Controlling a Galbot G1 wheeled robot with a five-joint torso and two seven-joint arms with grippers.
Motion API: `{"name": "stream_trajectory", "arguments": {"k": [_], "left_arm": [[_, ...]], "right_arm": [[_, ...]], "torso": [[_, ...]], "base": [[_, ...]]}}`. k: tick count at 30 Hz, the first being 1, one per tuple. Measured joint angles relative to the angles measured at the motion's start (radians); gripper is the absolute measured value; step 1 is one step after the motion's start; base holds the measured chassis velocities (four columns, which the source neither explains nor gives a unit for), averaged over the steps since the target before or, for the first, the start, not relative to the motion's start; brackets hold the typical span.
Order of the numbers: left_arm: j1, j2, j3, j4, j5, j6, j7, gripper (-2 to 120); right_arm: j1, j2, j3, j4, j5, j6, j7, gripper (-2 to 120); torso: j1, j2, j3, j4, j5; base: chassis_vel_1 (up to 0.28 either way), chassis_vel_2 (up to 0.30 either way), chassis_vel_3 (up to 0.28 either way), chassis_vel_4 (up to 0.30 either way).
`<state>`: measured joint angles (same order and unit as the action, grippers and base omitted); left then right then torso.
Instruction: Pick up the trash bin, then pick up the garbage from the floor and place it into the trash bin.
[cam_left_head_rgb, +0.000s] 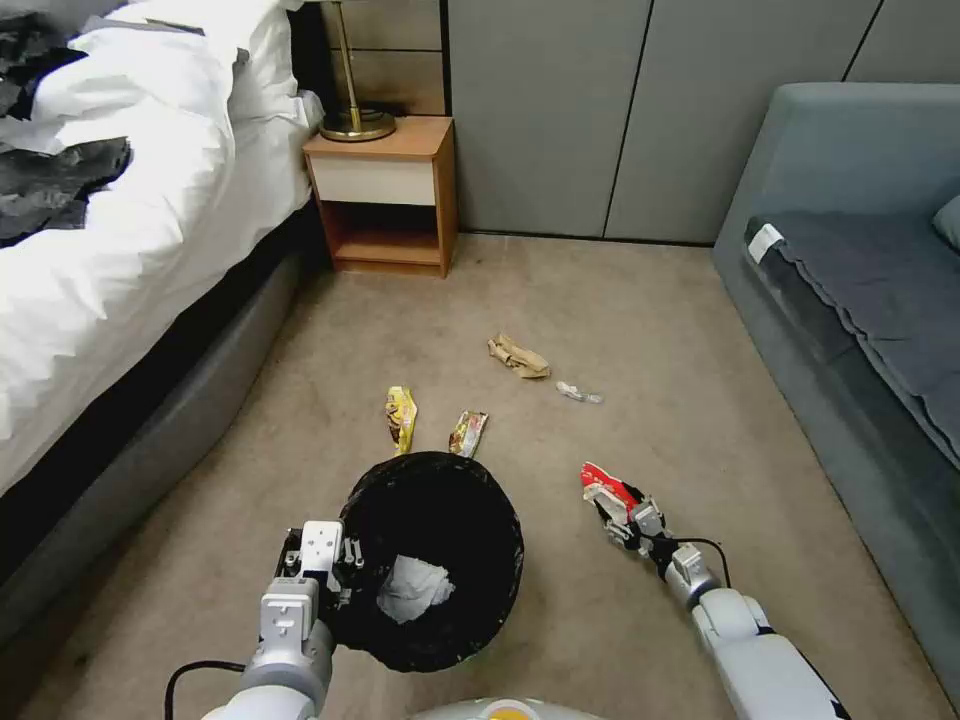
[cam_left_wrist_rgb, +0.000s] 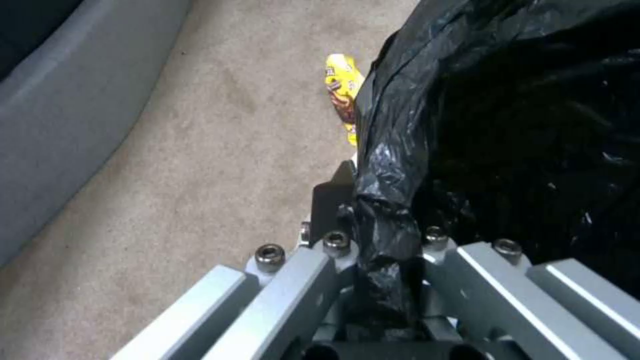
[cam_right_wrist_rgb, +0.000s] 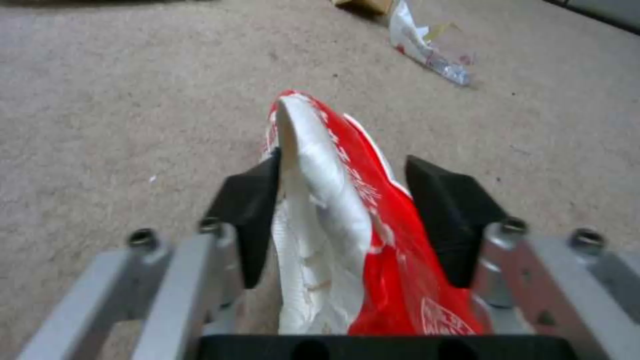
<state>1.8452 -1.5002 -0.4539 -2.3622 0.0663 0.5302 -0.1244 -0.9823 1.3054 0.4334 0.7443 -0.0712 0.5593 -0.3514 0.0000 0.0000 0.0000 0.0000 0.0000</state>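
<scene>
So the left tool (cam_left_head_rgb: 345, 570) is clenched on the trash bin's (cam_left_head_rgb: 440, 480) bag-lined rim at lower centre, white tissue (cam_left_head_rgb: 413, 590) already inside. Right of it, the right tool (cam_left_head_rgb: 618, 512) is closing on a red-white wrapper (cam_left_head_rgb: 603, 482). Brown paper (cam_left_head_rgb: 518, 357), yellow wrapper (cam_left_head_rgb: 401, 417), foil wrapper (cam_left_head_rgb: 467, 432) and clear wrapper (cam_left_head_rgb: 579, 393) remain on the floor mid-frame.

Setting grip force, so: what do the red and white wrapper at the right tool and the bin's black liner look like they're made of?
Red and white wrapper: looks like thin glossy plastic film, creased and folded between the right tool's pads; its white side could be paper.
Black liner: thin shiny plastic bag, crinkled with bright highlights, its rim pinched in the left tool.
</scene>
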Motion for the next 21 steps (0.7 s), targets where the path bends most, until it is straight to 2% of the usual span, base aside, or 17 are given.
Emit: {"name": "stream_trajectory", "arguments": {"k": [3, 5, 7, 8, 12, 21], "left_arm": [[0.001, 0.0, 0.001, -0.003, 0.001, -0.001, 0.0, 1], [0.001, -0.001, 0.002, -0.003, 0.001, -0.001, 0.0, 1], [0.001, -0.001, 0.003, -0.003, 0.002, -0.001, 0.0, 1], [0.001, -0.001, 0.003, -0.003, 0.002, -0.001, 0.0, 1], [0.001, 0.001, 0.004, -0.003, 0.002, -0.002, 0.0, 1], [0.001, 0.003, 0.006, -0.003, 0.002, -0.004, 0.0, 1]], "right_arm": [[-0.003, -0.001, 0.004, 0.007, 0.002, 0.0, 0.0, 30], [-0.003, -0.002, 0.006, 0.009, 0.002, 0.0, 0.0, 28], [-0.006, -0.002, 0.009, 0.014, 0.004, 0.0, 0.0, 17], [-0.006, -0.002, 0.009, 0.014, 0.004, 0.0, 0.0, 17], [-0.011, -0.003, 0.014, 0.02, 0.006, -0.001, 0.0, 0], [-0.017, -0.004, 0.017, 0.024, 0.007, -0.001, 0.0, 0]], "torso": [[0.0, 0.0, 0.0, 0.0, 0.0], [0.0, 0.0, 0.0, 0.0, 0.0], [0.0, 0.0, 0.0, -0.0001, 0.0], [0.0, 0.0, 0.0, -0.0001, 0.0], [0.0, 0.0, 0.0, 0.0, 0.0], [0.0, 0.0, 0.0, 0.0, 0.0]], "base": [[0.0, 0.0, 0.0, 0.0], [0.0, 0.0, 0.0, 0.0], [0.0, 0.0, 0.0, 0.0], [0.0, 0.0, 0.0, 0.0], [0.0, 0.0, 0.0, 0.0], [0.0, 0.0, 0.0, 0.0]]}}
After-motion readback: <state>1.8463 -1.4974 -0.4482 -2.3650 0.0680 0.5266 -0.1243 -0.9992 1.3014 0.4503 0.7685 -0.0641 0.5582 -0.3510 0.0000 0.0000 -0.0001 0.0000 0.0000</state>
